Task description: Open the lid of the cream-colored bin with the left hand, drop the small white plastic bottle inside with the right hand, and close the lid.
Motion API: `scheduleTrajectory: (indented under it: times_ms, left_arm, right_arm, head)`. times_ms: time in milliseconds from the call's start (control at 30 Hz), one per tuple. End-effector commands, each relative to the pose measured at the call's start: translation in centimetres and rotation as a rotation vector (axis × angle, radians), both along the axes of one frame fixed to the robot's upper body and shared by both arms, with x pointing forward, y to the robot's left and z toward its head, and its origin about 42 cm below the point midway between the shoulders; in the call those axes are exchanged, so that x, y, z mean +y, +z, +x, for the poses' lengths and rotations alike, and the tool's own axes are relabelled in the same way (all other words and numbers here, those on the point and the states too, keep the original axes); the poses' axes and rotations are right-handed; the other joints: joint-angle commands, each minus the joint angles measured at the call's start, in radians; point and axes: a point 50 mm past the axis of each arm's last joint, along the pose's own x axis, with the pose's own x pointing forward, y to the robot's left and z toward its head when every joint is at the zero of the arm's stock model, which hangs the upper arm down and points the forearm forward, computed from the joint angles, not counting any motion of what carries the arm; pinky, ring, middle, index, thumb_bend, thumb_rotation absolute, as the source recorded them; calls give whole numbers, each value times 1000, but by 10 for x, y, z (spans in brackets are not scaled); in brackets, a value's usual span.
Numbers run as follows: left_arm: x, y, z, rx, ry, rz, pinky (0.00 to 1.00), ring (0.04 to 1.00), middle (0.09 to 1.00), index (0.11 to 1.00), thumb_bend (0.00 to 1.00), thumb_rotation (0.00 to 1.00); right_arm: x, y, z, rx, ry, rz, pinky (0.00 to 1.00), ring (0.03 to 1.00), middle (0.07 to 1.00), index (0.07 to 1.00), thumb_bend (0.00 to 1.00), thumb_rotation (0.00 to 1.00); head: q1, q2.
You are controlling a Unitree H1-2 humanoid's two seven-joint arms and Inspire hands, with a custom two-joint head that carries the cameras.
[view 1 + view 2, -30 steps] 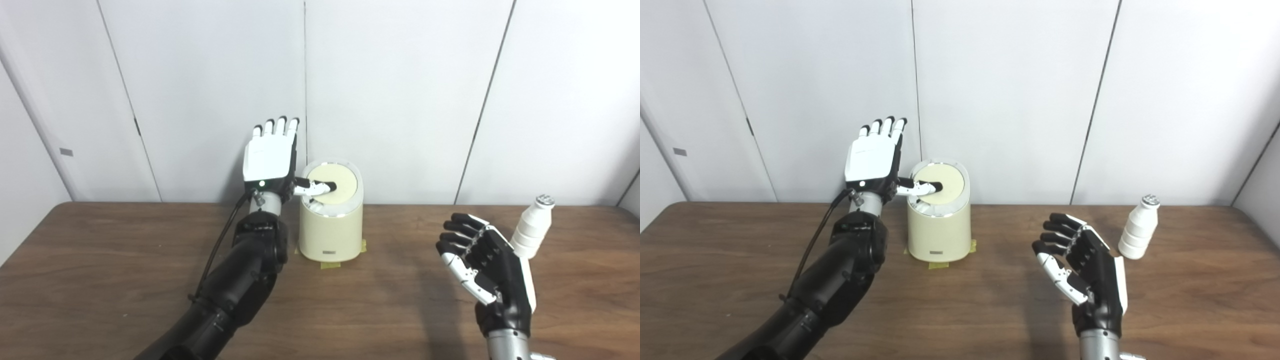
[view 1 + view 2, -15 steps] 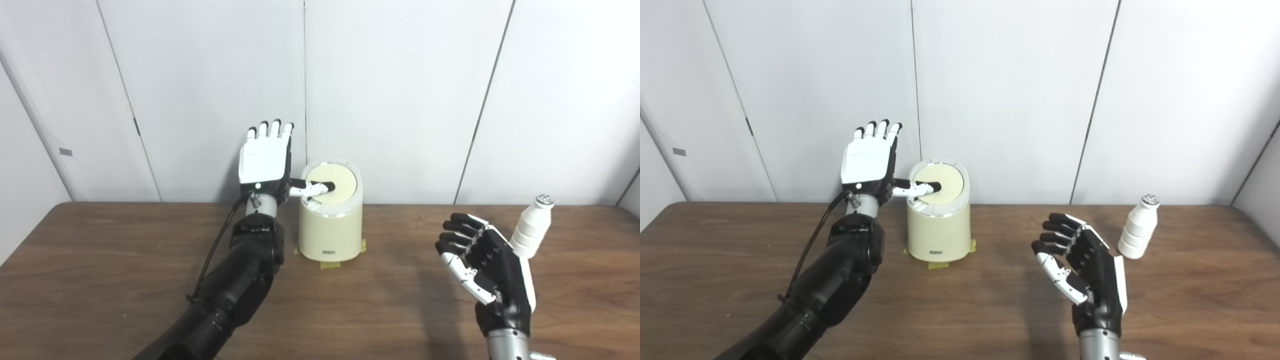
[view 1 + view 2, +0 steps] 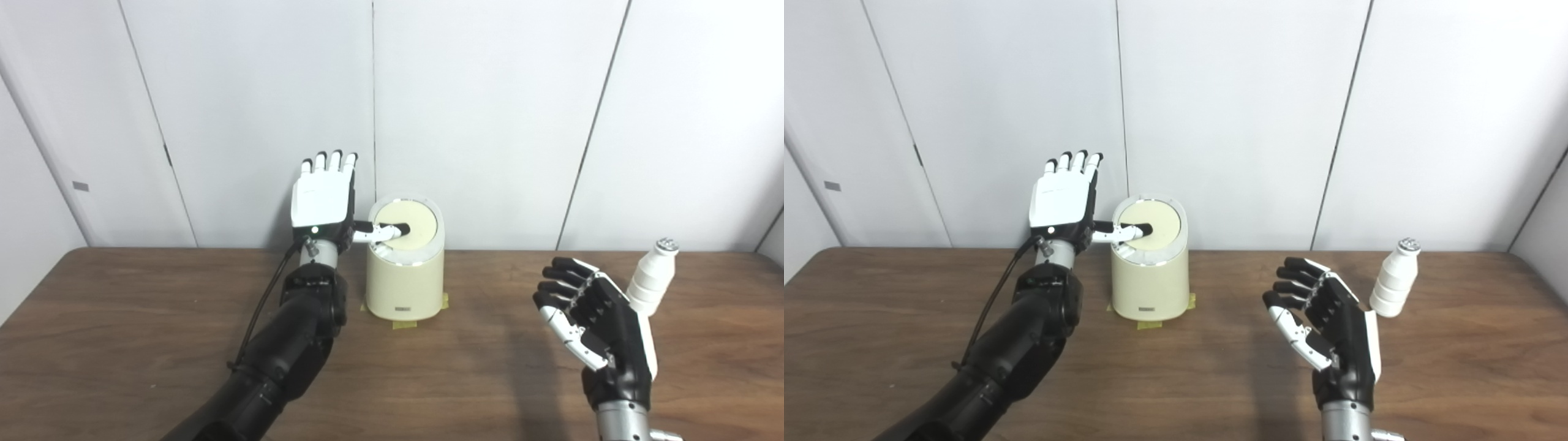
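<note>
Left hand [image 3: 323, 199] raised above wooden table [image 3: 122, 318], white panels [image 3: 490, 110] behind.

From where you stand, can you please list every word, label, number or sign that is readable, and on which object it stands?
None can be read.
Small dark label low on the front of the cream-colored bin: too small and blurred to read.
Silver cap of the small white plastic bottle: mottled, no legible marks.
Small grey plate on the wall: no text visible.
</note>
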Motion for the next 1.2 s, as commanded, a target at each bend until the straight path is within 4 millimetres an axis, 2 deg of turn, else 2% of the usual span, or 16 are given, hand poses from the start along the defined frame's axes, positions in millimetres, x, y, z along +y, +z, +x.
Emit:
scheduleTrajectory:
  times_ms: [0, 33, 100, 333, 433, 500, 567, 633, 667, 700, 733, 833, 900, 933, 1033, 1167]
  left_arm:
    - [6, 11, 3, -19, 17, -17, 1000, 1000, 993, 975, 779, 762]
    - [6, 13, 3, -16, 16, -38, 1000, 1000, 997, 976, 725, 878]
    - [8, 20, 1, -15, 20, -97, 1000, 1000, 991, 966, 701, 975]
    - [18, 38, -3, -36, 26, -210, 998, 984, 973, 956, 739, 1000]
    - [22, 44, -6, -56, 10, -328, 1000, 979, 968, 951, 762, 1000]
    - [25, 51, -11, -63, -18, -474, 989, 965, 953, 933, 755, 1000]
    - [28, 57, -17, -77, -58, -592, 997, 965, 947, 926, 704, 1000]
    - [32, 61, -22, -103, -100, -675, 997, 956, 941, 921, 505, 1000]
    - [34, 63, -27, -123, -133, -724, 996, 954, 939, 918, 470, 1000]
    - [36, 63, -31, -145, -182, -787, 898, 914, 911, 885, 400, 1000]
    - [39, 63, -37, -161, -242, -865, 803, 865, 866, 837, 325, 1000]
    - [50, 53, -55, -187, -399, -1032, 718, 780, 777, 760, 254, 1000]
    - [57, 43, -70, -187, -458, -1092, 699, 755, 751, 736, 200, 984]
    - [59, 38, -79, -187, -471, -1119, 683, 744, 741, 722, 183, 907]
    - [68, 20, -105, -196, -498, -1175, 659, 740, 737, 714, 157, 770]
    - [81, -6, -135, -213, -479, -1212, 666, 735, 737, 719, 176, 749]
  right_arm:
    - [3, 20, 4, -82, 10, -4, 519, 602, 635, 626, 267, 49]
    - [3, 20, 5, -82, 14, -2, 524, 606, 639, 630, 263, 50]
    - [3, 19, 5, -83, 13, 0, 523, 604, 638, 630, 263, 46]
    - [2, 18, 5, -82, 13, -13, 523, 604, 638, 630, 261, 42]
    - [2, 18, 5, -78, 10, -10, 525, 606, 639, 628, 266, 55]
    - [2, 18, 4, -74, 8, -7, 525, 605, 637, 626, 269, 57]
    - [2, 18, 4, -77, 10, -7, 526, 604, 635, 626, 270, 54]
    - [1, 19, 4, -78, 14, -10, 521, 602, 636, 626, 266, 37]
    - [1, 18, 4, -76, 14, -9, 521, 603, 637, 626, 266, 37]
    - [1, 18, 4, -74, 14, -4, 522, 604, 636, 626, 267, 42]
    - [1, 18, 5, -74, 13, -2, 527, 606, 637, 628, 269, 49]
    - [2, 19, 5, -75, 0, -16, 522, 603, 634, 623, 273, 56]
    - [2, 19, 5, -75, 0, -19, 525, 604, 636, 623, 269, 70]
    - [2, 19, 6, -75, -1, -22, 524, 604, 637, 626, 264, 67]
    - [2, 19, 6, -87, 0, -31, 518, 601, 636, 627, 266, 46]
    - [1, 19, 6, -88, 0, -44, 522, 604, 637, 629, 264, 78]
  head:
    - [-1, 0]
    - [-1, 0]
    - [-1, -1]
    - [-3, -3]
    - [-3, -1]
    - [-3, 1]
    - [-1, 1]
    - [-1, 1]
    - [-2, 2]
    - [-6, 1]
    - [-7, 1]
    - [-10, 3]
    - [-12, 4]
    - [-12, 4]
    - [-13, -1]
    - [-19, -2]
